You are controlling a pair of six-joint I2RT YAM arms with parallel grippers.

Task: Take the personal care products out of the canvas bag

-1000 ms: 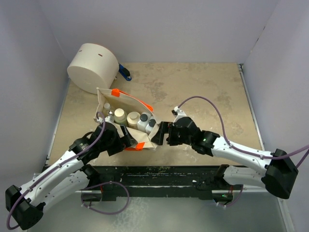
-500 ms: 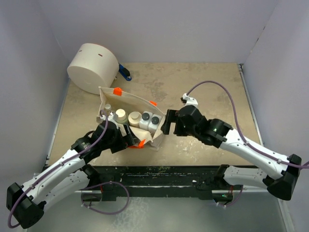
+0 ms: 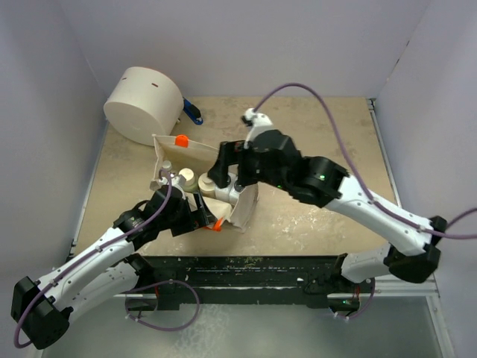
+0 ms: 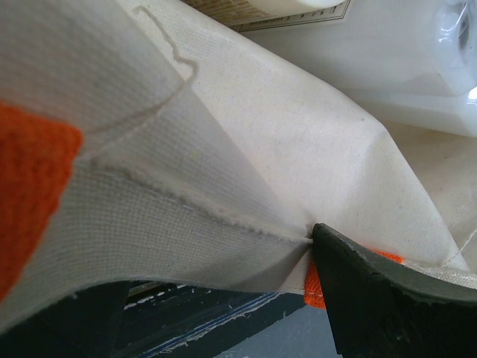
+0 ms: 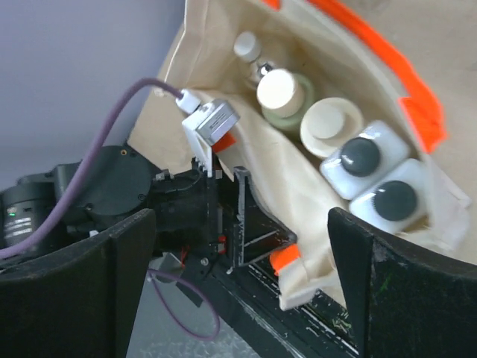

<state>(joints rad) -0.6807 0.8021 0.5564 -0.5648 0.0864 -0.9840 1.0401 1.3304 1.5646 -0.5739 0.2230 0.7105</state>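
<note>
While the right gripper [image 5: 238, 224] hangs wide open over the 3 o'clock end of the bag [image 3: 246, 210], the left gripper [image 4: 216, 261], equally wide, straddles its 6 o'clock wall. All visible bottles [image 5: 330, 124] stand inside; none is out yet.

Top external: fixed camera high behind the near edge, looking down over the whole table [image 3: 365, 142]. Left wrist: pressed close against the canvas bag [image 4: 261, 149], cloth filling the frame. Right wrist: above, looking down into the bag's open mouth. All 3 views share the bag.
</note>
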